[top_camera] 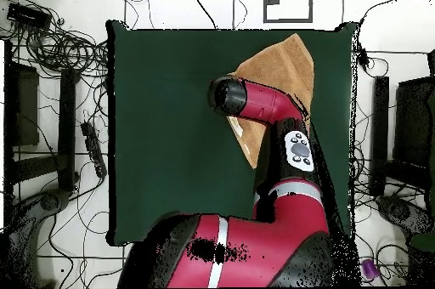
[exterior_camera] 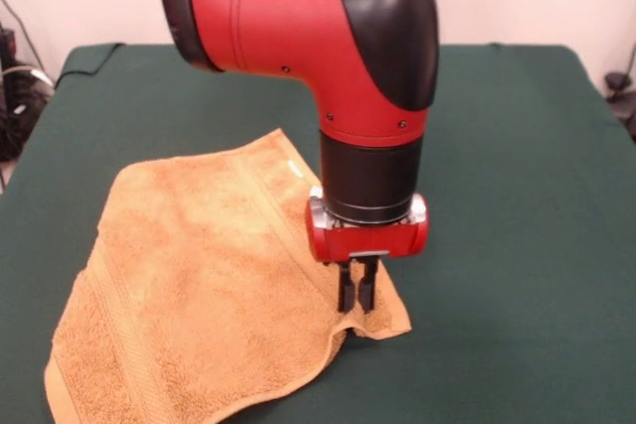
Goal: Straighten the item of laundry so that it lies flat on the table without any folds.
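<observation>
The tan-orange towel [exterior_camera: 199, 275] lies on the dark green table [exterior_camera: 517, 196], spread towards the front left, with a raised fold along its right edge. Its white care tag [exterior_camera: 294, 168] shows near the far corner. My gripper [exterior_camera: 356, 307] points straight down at the towel's near right corner. Its fingers [exterior_camera: 346, 290] are close together, pinching the cloth, which lifts slightly there. In the overhead view the arm [top_camera: 272, 107] covers the gripper and part of the towel [top_camera: 280, 60], which sits near the table's [top_camera: 170, 133] far right corner.
Cables and dark equipment [top_camera: 51, 90] lie on the floor left of the table in the overhead view, and more gear [top_camera: 408, 133] on the right. The green cloth [exterior_camera: 537, 295] stretches right of the towel.
</observation>
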Controlling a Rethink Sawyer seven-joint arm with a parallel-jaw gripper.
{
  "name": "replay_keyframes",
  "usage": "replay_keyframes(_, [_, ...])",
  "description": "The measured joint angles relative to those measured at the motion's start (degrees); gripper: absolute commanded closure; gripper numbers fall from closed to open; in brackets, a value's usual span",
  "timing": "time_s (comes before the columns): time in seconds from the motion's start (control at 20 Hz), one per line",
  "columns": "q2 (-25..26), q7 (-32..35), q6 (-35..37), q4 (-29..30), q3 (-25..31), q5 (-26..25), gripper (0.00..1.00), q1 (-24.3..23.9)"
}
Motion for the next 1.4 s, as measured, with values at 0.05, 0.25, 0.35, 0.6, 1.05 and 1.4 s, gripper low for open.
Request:
replay_keyframes(0.05, [0.0,0.0,-0.1,0.0,0.0,0.0,1.0,0.2])
replay_keyframes(0.25, [0.0,0.0,-0.3,0.2,-0.1,0.3,1.0,0.5])
replay_keyframes(0.35, [0.0,0.0,-0.5,0.3,-0.3,0.5,1.0,0.6])
replay_keyframes(0.6, [0.0,0.0,-0.9,0.5,-0.6,1.1,1.0,0.9])
replay_keyframes(1.05, [-0.1,0.0,-1.9,1.2,-0.7,1.8,1.0,1.0])
replay_keyframes(1.4, [-0.2,0.0,-2.6,1.6,-0.7,2.0,1.0,1.0])
